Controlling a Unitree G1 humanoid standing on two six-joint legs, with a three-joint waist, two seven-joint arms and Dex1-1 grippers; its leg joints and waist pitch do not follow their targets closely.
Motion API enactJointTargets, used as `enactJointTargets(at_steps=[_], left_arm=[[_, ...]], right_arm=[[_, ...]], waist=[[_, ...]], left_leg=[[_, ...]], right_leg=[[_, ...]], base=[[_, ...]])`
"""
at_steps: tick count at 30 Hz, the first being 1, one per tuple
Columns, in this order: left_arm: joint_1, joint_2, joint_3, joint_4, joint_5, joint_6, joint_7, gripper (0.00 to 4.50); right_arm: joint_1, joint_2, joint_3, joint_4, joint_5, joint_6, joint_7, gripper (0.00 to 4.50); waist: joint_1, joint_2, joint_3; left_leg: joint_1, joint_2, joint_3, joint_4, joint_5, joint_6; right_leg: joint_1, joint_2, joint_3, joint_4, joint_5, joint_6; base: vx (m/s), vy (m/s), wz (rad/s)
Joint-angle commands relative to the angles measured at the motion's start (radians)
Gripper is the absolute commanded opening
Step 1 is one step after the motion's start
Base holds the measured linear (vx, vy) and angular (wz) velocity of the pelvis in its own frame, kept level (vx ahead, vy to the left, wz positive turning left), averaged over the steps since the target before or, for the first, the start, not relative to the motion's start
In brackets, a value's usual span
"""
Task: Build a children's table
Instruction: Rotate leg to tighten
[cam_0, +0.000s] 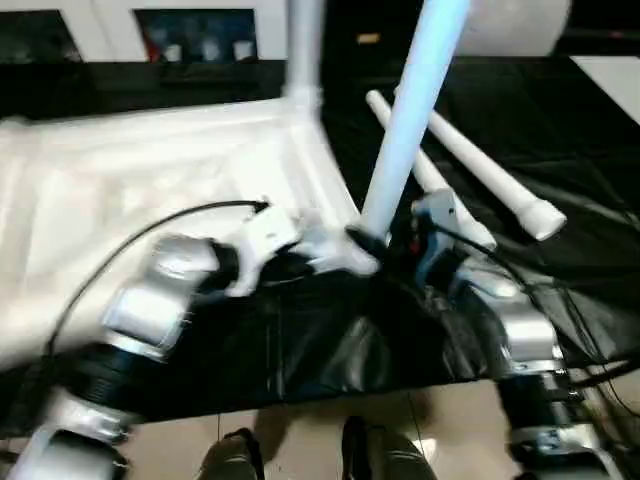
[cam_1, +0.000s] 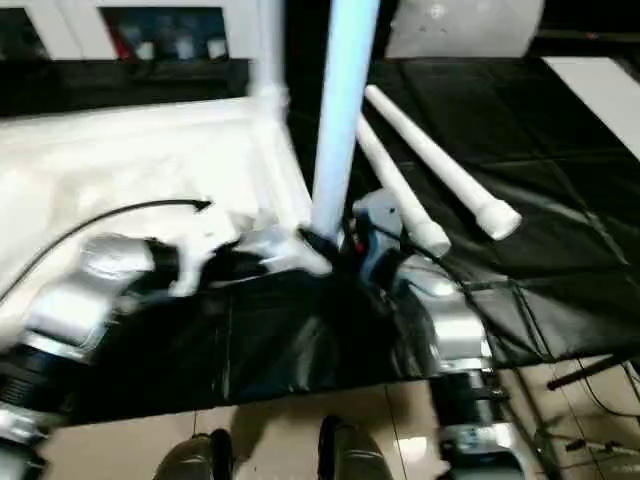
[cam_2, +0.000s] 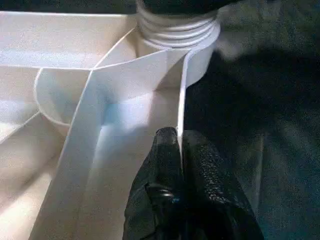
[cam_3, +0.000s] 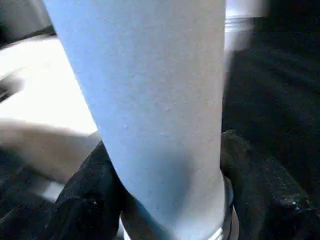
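The children's table top (cam_0: 150, 170) lies upside down on the black-covered worktable (cam_0: 330, 350), ribs facing up. One white leg (cam_0: 305, 50) stands in its far corner socket. A second leg (cam_0: 410, 110) rises slightly tilted from the near corner, and my right gripper (cam_0: 385, 245) is shut around its base; both fingers (cam_3: 85, 200) hug the tube (cam_3: 150, 100). My left gripper (cam_2: 179, 145) is shut on the thin rim wall (cam_2: 182, 100) of the top, just beside that corner socket (cam_2: 175, 30). Two more legs (cam_0: 480, 170) lie loose on the cloth to the right.
The worktable's front edge (cam_0: 330, 390) runs just below my forearms, with pale floor and the robot's feet (cam_0: 235, 455) beneath. A black cable (cam_0: 170, 215) arcs over the left forearm. A white panel (cam_0: 615, 75) lies at the far right.
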Motion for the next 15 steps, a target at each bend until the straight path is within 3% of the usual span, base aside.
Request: enactJointTargets(at_steps=[1,3,5,7,9,11,13,15], left_arm=[[-0.054,-0.072,0.02,-0.036,0.009,0.012,0.154,0.0],[-0.069,-0.105,0.026,-0.023,0.014,0.016,0.2,0.0],[-0.105,-0.145,0.036,0.008,0.032,0.006,0.271,0.0],[-0.107,-0.132,0.028,0.004,0.038,-0.003,0.251,0.0],[-0.097,-0.108,0.013,-0.009,0.039,-0.019,0.217,0.0],[-0.08,-0.084,-0.003,-0.021,0.042,-0.041,0.181,0.0],[-0.07,-0.072,-0.009,-0.025,0.037,-0.06,0.157,0.0],[-0.065,-0.054,-0.017,-0.018,0.033,-0.103,0.13,0.0]], right_arm=[[0.003,0.107,0.123,0.022,0.032,0.064,0.001,2.52],[-0.014,0.125,0.121,0.035,0.029,0.06,-0.026,2.52],[-0.049,0.162,0.081,0.08,0.031,0.046,-0.1,2.52],[-0.048,0.162,0.066,0.076,0.03,0.049,-0.104,3.08],[-0.04,0.154,0.055,0.063,0.028,0.055,-0.108,3.22],[-0.032,0.142,0.043,0.05,0.019,0.05,-0.118,3.39],[-0.025,0.12,0.053,0.043,-0.008,0.015,-0.119,3.61],[-0.007,0.098,0.038,0.017,0.013,0.01,-0.095,3.68]], waist=[[-0.001,0.001,-0.069],[-0.001,0.002,-0.069],[-0.004,0.001,-0.069],[-0.003,0.002,-0.073],[0.001,0.007,-0.078],[-0.005,0.005,-0.083],[-0.008,0.008,-0.088],[-0.003,0.008,-0.095]], left_leg=[[0.027,0.036,-0.028,-0.069,-0.362,0.016],[0.023,0.035,-0.028,-0.072,-0.361,0.025],[0.027,0.034,-0.027,-0.072,-0.37,0.029],[0.022,0.034,-0.028,-0.074,-0.358,0.035],[0.019,0.039,-0.027,-0.078,-0.325,0.046],[0.004,0.042,-0.029,-0.083,-0.297,0.053],[0.01,0.043,-0.023,-0.078,-0.271,0.059],[0.014,0.042,-0.015,-0.072,-0.221,0.08]], right_leg=[[0.046,-0.078,0.04,-0.105,-0.661,-0.083],[0.048,-0.076,0.039,-0.106,-0.65,-0.063],[0.043,-0.073,0.036,-0.109,-0.647,-0.053],[0.051,-0.075,0.036,-0.108,-0.62,-0.046],[0.052,-0.074,0.041,-0.1,-0.545,-0.065],[0.063,-0.074,0.045,-0.083,-0.456,-0.096],[0.06,-0.073,0.05,-0.078,-0.388,-0.127],[0.062,-0.071,0.055,-0.069,-0.306,-0.168]], base=[[0.0,0.0,0.0],[0.0,0.0,0.0],[0.0,0.0,0.0],[0.0,0.0,0.0],[0.0,0.0,0.0],[0.0,0.0,0.0],[0.0,0.0,0.0],[0.025,-0.012,0.04]])
